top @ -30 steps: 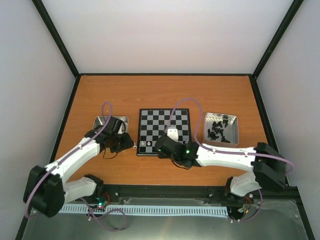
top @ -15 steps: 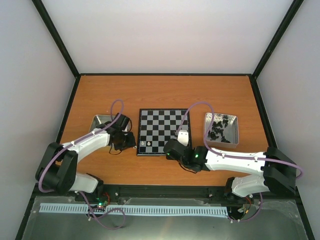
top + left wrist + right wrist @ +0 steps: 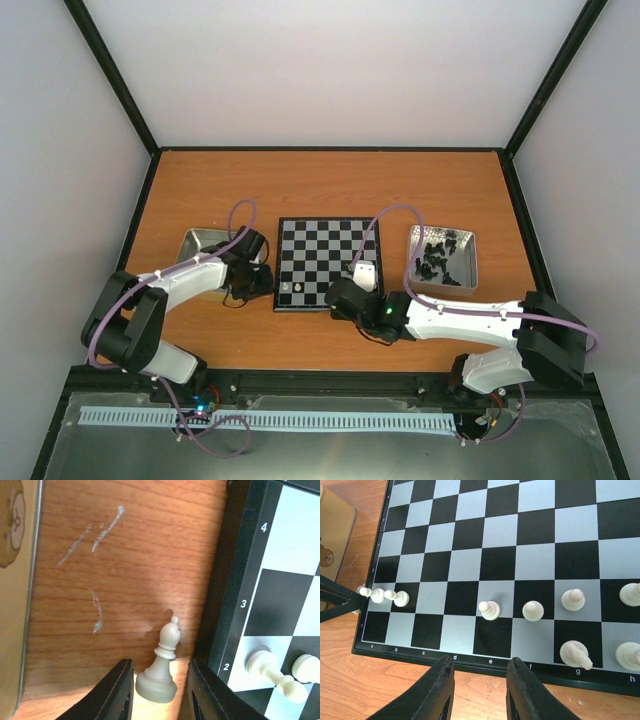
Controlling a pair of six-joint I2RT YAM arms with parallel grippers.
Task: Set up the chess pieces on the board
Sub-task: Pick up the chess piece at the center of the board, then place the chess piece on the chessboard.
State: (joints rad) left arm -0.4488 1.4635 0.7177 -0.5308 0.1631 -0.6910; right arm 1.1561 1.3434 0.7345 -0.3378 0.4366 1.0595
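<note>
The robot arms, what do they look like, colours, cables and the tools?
The left arm and right arm have white shells with black joints, and a purple cable loops along each. A green light glows near the right wrist. The left tool and right tool have black fingers.

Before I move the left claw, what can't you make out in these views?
Left wrist: whether the left claw actually grips the white bishop; contact at its base is unclear.
Top: white pieces on the board too small to identify; right arm hides its near-right corner.
Right wrist: h-file pieces cut by right edge.
</note>
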